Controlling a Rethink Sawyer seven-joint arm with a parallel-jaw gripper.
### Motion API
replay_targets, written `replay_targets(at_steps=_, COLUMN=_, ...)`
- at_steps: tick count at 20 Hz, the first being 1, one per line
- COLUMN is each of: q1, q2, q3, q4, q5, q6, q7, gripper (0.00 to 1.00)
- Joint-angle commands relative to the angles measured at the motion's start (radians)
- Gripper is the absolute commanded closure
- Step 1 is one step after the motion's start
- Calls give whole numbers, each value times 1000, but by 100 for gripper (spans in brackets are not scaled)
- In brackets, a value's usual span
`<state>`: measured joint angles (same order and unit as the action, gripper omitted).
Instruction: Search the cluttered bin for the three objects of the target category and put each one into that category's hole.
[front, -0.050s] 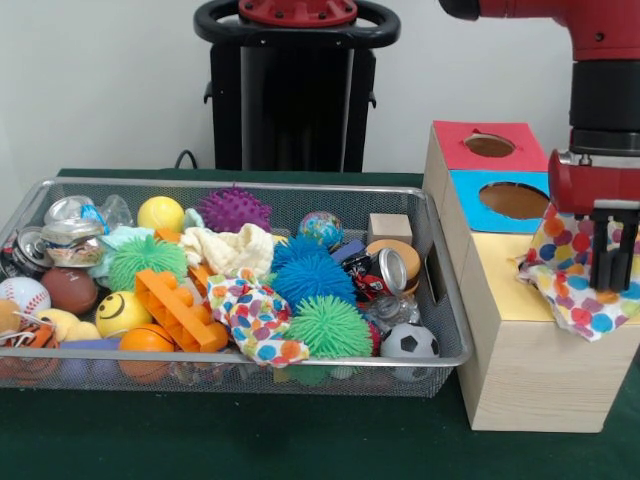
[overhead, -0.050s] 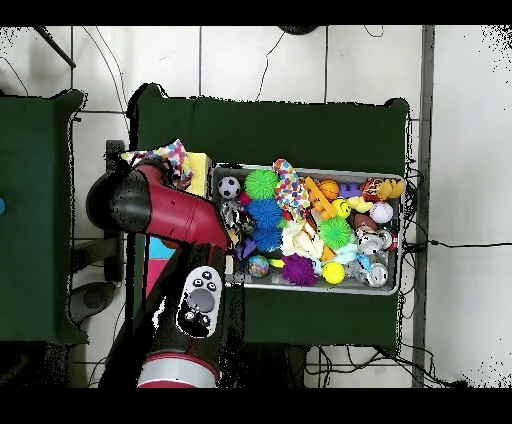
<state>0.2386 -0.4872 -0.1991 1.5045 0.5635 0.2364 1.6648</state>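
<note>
The wire bin (front, -0.050s: 440, 300) still holds a polka-dot cloth (front, -0.050s: 252, 312) and a cream one (front, -0.050s: 232, 247). Right of it, the wooden box (front, -0.050s: 520, 370) has 2 visible holes; its yellow section (front, -0.050s: 500, 275) is nearest. The gripper (front, -0.050s: 612, 262) is clamped on another polka-dot cloth (front, -0.050s: 565, 280) over that section; release only once the cloth hangs centred over its hole.

Blue spiky ball (front, -0.050s: 313, 275): middle of the heap.
Green spiky ball (front, -0.050s: 330, 325): at its 5 o'clock, touching.
Soccer ball (front, -0.050s: 409, 342): at its 4 o'clock.
Purple spiky ball (front, -0.050s: 234, 208): at its 10 o'clock.
Wooden cube (front, -0.050s: 389, 227): at its 2 o'clock.
Orange brick (front, -0.050s: 178, 308): at its 8 o'clock, tilted.
Smiley ball (front, -0.050s: 122, 312): at the brick's 9 o'clock, touching.
Green table cover (front, -0.050s: 250, 440): under everything.
</note>
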Motion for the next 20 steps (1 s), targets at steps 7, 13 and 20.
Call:
replay_targets(at_steps=7, q1=25, q2=74, q3=60, q4=102, q5=41, q6=41, q7=291, gripper=100)
replay_targets(at_steps=13, q1=74, q2=107, q3=-31, q4=58, q5=28, q6=124, q7=304, gripper=100)
replay_targets(at_steps=20, q1=108, q2=141, q3=-130, q4=17, q5=-3, q6=218, q7=284, gripper=100)
